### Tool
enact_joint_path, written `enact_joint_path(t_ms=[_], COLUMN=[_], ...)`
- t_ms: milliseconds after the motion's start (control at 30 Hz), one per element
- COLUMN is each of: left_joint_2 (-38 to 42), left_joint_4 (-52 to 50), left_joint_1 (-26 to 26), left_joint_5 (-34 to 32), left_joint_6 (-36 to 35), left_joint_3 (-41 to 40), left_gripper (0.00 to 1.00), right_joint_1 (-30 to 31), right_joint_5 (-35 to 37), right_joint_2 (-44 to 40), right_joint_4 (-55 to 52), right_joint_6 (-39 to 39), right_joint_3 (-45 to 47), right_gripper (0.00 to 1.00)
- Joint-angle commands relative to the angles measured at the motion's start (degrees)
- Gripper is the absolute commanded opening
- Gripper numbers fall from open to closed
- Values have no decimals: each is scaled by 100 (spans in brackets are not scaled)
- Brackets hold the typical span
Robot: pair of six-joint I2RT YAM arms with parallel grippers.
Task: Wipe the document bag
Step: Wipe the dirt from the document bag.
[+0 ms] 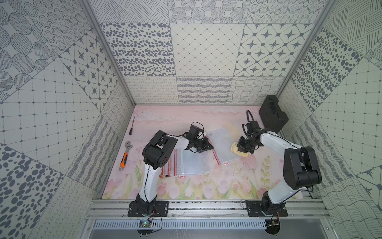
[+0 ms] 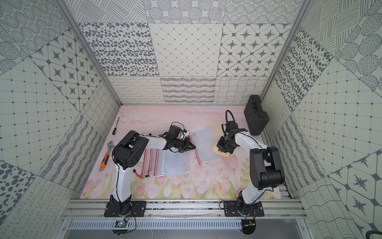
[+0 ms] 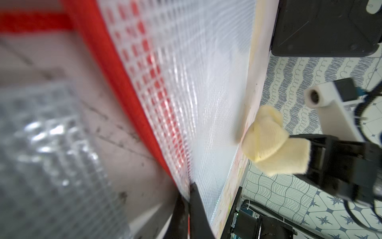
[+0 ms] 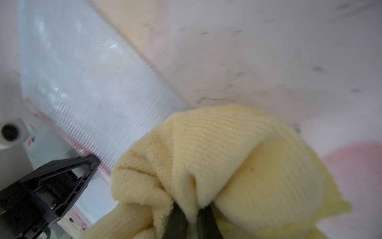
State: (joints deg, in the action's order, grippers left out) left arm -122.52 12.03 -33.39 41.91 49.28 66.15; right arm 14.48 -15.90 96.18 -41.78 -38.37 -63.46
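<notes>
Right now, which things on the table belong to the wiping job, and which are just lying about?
In use: document bag, yellow cloth, left end effector pinching the bag's red edge, right end effector gripping the cloth.
Lying about: stack of document bags, adjustable wrench, screwdriver, black case.

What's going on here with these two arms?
The arms are wiping a mesh bag. The left gripper is shut on the bag's red zipper edge, pinning that side. The right gripper is shut on a yellow cloth, which sits at the bag's opposite edge. A stack of similar bags lies beside it, under the left arm.
</notes>
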Motion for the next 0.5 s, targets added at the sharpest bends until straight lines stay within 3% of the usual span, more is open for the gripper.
enact_joint_path(t_ms=[0,100,233,367,467], left_joint_2=[-315,-325,-333,-316,-340], left_joint_4=[-2375,-2407,-2410,-2399,-2396], left_joint_1=[51,58,51,58,59], left_joint_5=[-1939,-1935,-1923,-1924,-1907], left_joint_6=[-108,-124,-135,-133,-136], left_joint_3=[-127,-112,-110,-129,-113], left_gripper=[0,0,0,0,0], right_joint_1=[866,1163,939,187,-782], right_joint_5=[36,-104,-170,-66,-101], right_joint_2=[704,1352,1725,1262,625], right_joint_4=[159,475,673,698,599], right_joint_6=[-261,-444,-487,-297,63], right_joint_3=[-740,-1091,-1032,-320,268], right_gripper=[0,0,0,0,0])
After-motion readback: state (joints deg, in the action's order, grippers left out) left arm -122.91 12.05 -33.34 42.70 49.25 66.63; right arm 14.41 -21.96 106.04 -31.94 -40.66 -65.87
